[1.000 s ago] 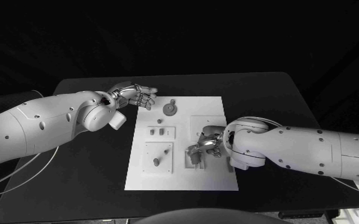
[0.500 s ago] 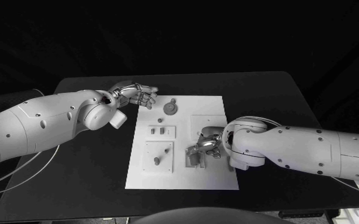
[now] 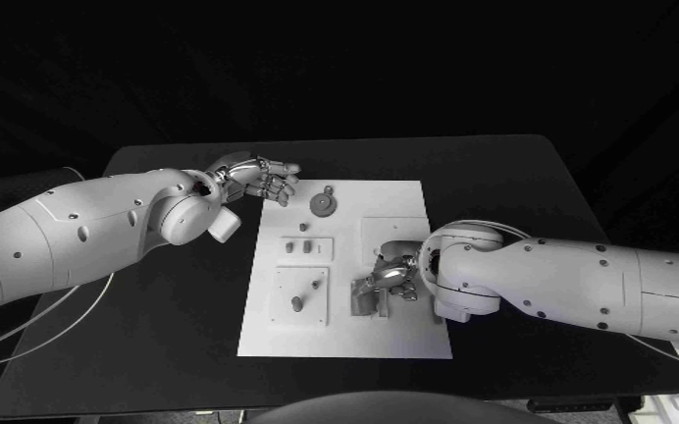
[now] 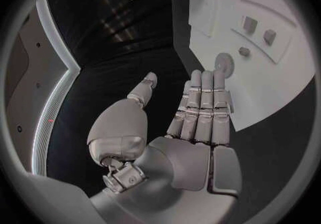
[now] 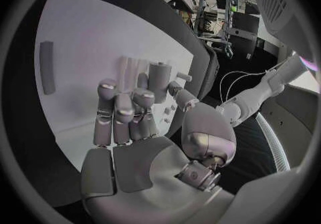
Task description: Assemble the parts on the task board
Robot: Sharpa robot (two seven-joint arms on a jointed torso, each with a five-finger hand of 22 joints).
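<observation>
The white task board (image 3: 403, 203) lies in the middle of the table. A grey gear (image 3: 323, 205) sits near its far edge, and small grey pegs (image 3: 297, 245) stand in a square block left of centre. My right hand (image 3: 387, 280) is over the board's middle with its fingers curled, and it pinches an upright grey peg (image 5: 158, 77) between thumb and fingertips. My left hand (image 3: 256, 180) hovers open beside the board's far left corner, holding nothing. In the left wrist view, its straight fingers (image 4: 204, 106) point toward the gear (image 4: 224, 64).
Another block with two small pegs (image 3: 300, 298) lies near the board's left edge. A dark narrow slot (image 3: 433, 312) sits on the board, close under my right forearm. Black table surface (image 3: 496, 179) surrounds the board.
My right hand has shifted slightly toward the board's near edge with the peg. The left hand has hardly moved.
</observation>
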